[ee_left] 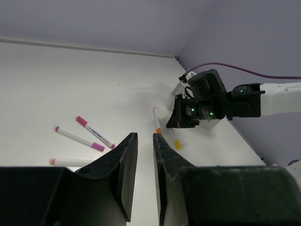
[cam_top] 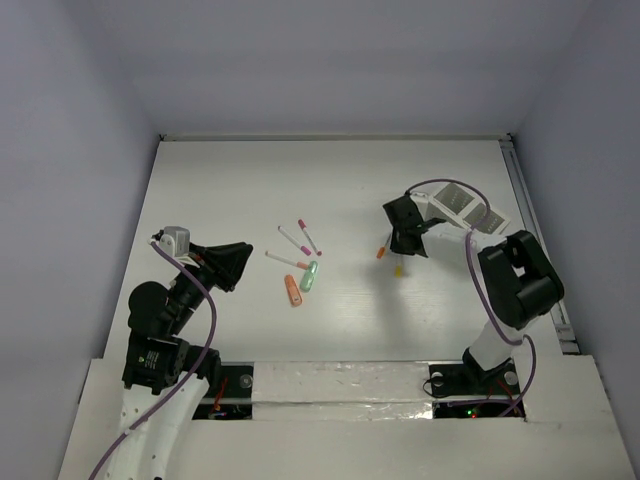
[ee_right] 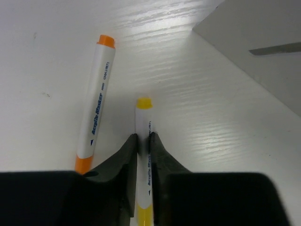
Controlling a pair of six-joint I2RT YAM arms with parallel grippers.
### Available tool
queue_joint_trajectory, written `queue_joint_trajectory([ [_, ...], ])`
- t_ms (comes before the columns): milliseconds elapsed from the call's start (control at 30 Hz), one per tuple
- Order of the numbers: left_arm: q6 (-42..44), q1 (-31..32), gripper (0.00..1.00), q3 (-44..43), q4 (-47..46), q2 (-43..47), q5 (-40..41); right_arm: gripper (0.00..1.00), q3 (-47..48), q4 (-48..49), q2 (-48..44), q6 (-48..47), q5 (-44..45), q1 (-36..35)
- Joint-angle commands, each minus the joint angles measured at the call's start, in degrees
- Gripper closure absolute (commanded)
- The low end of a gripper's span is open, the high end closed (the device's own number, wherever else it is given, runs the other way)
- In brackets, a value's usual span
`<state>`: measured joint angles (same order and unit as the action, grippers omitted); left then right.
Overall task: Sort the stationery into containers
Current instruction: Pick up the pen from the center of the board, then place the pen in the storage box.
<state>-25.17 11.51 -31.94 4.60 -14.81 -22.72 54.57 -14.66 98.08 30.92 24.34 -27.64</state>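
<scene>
Left claw: idle at the near left, jaws only a narrow slit apart, nothing between them and touching nothing.
Mid-table pile: two pink pens, a white pen, a green marker and an orange marker, all loose and well apart from the box.
Step in hand: the pick-up. I'd say the right arm has made its grasp on one pen and not yet carried it off; the sorting looks barely begun.
Right claw: down at the table right of centre, jaws closed to a pen's width, pinching the yellow pen across its barrel.
Yellow pen: between the pads, yellow tip poking out ahead; it looks to be lying on the table, though I can't tell for sure that it isn't just off it.
Orange pen: flat on the table just left of the yellow one, outside the jaws.
Box: far right, just beyond the right claw.
Next move: by my reckoning, lift straight up so the orange pen isn't dragged along, swing the short way far-right to the box, line the pen up over a compartment and let go.
</scene>
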Motion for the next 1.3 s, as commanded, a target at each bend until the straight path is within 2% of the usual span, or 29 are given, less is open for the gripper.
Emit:
queue_joint_trajectory([
  [0, 0.21, -0.35, 0.83, -1.81, -2.14, 0.22, -1.01, 0.9, -1.39, 0.85, 0.01, -0.42, 0.45, 1.36],
  [100, 0.21, -0.35, 0.83, -1.72, -2.14, 0.04, -1.27, 1.0, -3.67, 1.03, -3.85, -0.24, 0.01, 1.36],
  [400, 0.03, -0.35, 0.83, -1.54, -2.58, -0.22, -1.71, 1.0, -2.89, 0.59, -26.61, -3.67, -3.33, 1.36],
  [500, 0.03, -0.35, 0.83, -1.45, -2.76, -0.4, -2.06, 1.0, 1.76, 0.15, -31.1, -6.99, 0.78, 1.36],
  [633, 0.03, -0.35, 0.83, -1.45, -2.76, -0.57, -2.24, 1.0, 9.05, 1.2, -27.53, -10.86, 7.38, 5.21],
  [800, 0.03, -0.35, 0.83, -1.45, -2.76, -0.66, -2.24, 1.0, 13.37, 9.19, -19.87, -15.7, 14.76, 10.57],
  [967, 0.03, 0.18, 0.83, -1.45, -2.84, -0.66, -2.24, 1.0, 12.94, 21.91, -14.5, -19.75, 18.2, 13.75],
  [1267, -0.32, 0.18, 0.84, -1.28, -3.19, -0.93, -2.33, 0.99, 10.74, 31.78, -11.69, -26.43, 21.63, 14.89],
])
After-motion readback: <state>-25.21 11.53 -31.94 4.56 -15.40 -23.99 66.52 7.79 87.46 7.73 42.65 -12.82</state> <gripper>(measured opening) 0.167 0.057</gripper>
